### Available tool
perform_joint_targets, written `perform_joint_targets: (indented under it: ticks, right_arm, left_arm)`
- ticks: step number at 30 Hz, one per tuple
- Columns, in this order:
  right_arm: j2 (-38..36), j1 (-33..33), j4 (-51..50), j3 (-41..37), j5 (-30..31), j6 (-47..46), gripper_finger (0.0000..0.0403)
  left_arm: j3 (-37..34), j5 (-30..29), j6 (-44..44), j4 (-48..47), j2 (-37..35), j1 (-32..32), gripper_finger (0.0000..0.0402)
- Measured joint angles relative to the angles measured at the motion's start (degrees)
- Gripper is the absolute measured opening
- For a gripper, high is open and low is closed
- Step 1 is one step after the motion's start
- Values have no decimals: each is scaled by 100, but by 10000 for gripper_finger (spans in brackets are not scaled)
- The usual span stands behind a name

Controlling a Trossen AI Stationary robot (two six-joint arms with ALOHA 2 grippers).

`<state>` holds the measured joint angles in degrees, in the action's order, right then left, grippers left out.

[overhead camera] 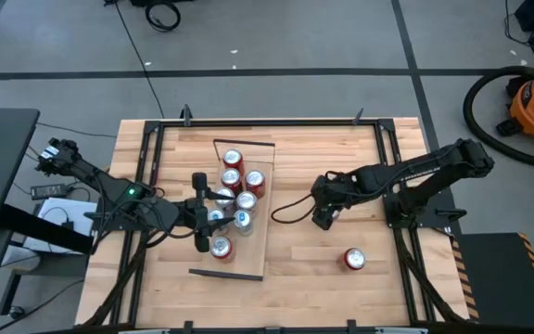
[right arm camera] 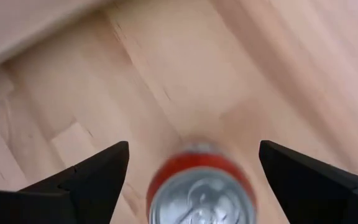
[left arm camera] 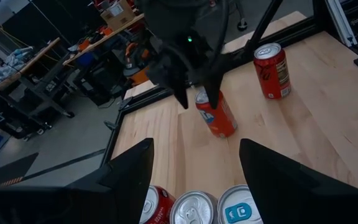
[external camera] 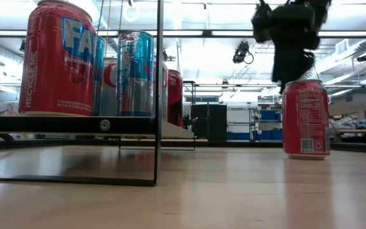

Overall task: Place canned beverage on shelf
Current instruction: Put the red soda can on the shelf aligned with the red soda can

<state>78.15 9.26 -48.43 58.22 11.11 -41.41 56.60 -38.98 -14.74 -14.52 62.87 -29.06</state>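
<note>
Plank tabletop [overhead camera: 313, 269], centre frame: my right gripper [right arm camera: 188, 168] hangs wide open over an upright red can [right arm camera: 201, 193], pre-grasp. Shelf [overhead camera: 258, 250] with cans sits left-centre, my left gripper [overhead camera: 201, 210] open above it. Next I probably descend and close.

left tool partly open, right wide open

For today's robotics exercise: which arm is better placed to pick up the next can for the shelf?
Probably the right. The right gripper hangs open directly above a red can on the table, while the left gripper sits at the shelf among cans already placed.
</note>
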Motion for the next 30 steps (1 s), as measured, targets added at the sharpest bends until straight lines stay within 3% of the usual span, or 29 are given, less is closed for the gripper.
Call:
perform_joint_targets:
  ticks: [4, 11, 13, 21, 30]
  right_arm:
    - [0, 1, -9, 360, 115, 1195, 371]
    - [0, 211, -70, 603, -450, 5289, 362]
    - [43, 268, -66, 603, -631, 6058, 358]
    - [499, 311, -564, 603, -1009, 6223, 348]
    - [1151, 332, -1118, 605, -812, 6301, 347]
  left_arm:
    - [0, 2, 2, -1, 0, 0, 249]
    - [0, 2, 7, -11, 0, 0, 249]
    - [0, 2, 8, -12, 0, 0, 249]
    - [0, 2, 22, -42, 0, 0, 249]
    - [-2, 2, 65, -35, 0, 0, 249]
